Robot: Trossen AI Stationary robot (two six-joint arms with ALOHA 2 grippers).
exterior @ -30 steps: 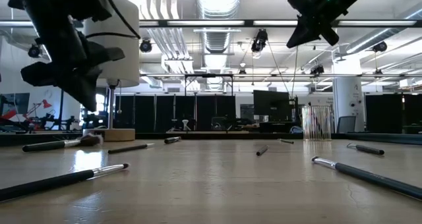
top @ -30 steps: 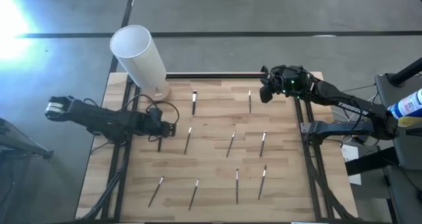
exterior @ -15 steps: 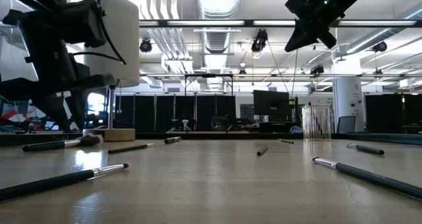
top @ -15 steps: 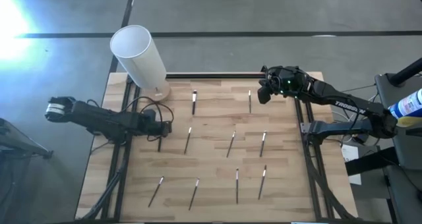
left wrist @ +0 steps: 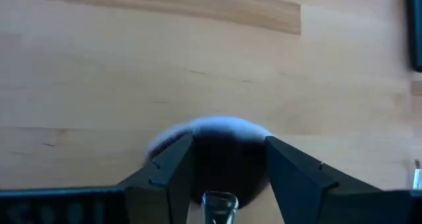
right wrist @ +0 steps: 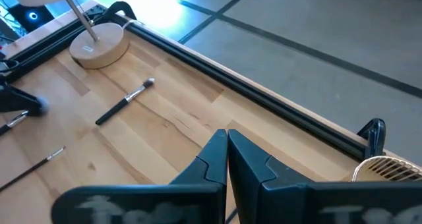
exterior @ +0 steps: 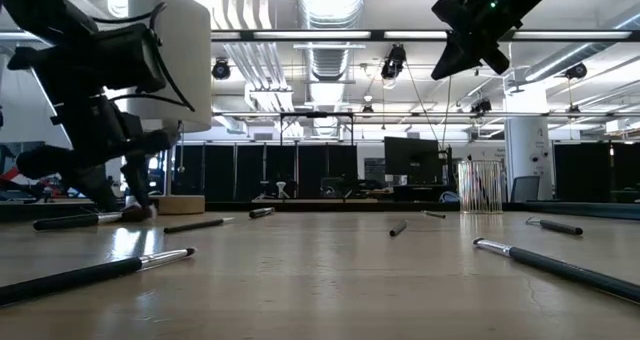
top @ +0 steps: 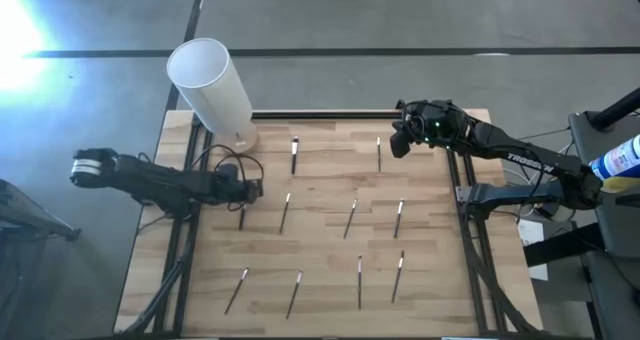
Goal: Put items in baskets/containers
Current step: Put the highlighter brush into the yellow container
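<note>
Nearest the front edge of the wooden table (top: 330, 315) lie four of the sticks in a rough row (they read as slim brushes from the low view): one at front left (top: 236, 290), the next (top: 294, 294), then one (top: 360, 282) and one (top: 398, 276) toward the right. A middle row holds a stick (top: 285, 212), another (top: 350, 218) and a third (top: 398, 218). At the left end of that row the left gripper (top: 246, 190) is down low over the table; in the left wrist view its fingers (left wrist: 165, 174) stand spread on either side of a dark, fuzzy brush head (left wrist: 221, 159), not closed on it, with the tips close to the wood. A stick (top: 241, 216) pokes out toward the front just below this gripper in the high view. Farther back lie two more sticks, one dark-handled (top: 295, 154) and one thin (top: 379, 152). The right gripper (top: 400, 140) hangs high above the back right corner, fingers pressed together and holding nothing. At the back left stands a tall white cylinder (top: 210, 85) on a round wooden base (right wrist: 100, 43). The small gold wire basket sits at the far right edge, no sticks in it.
</note>
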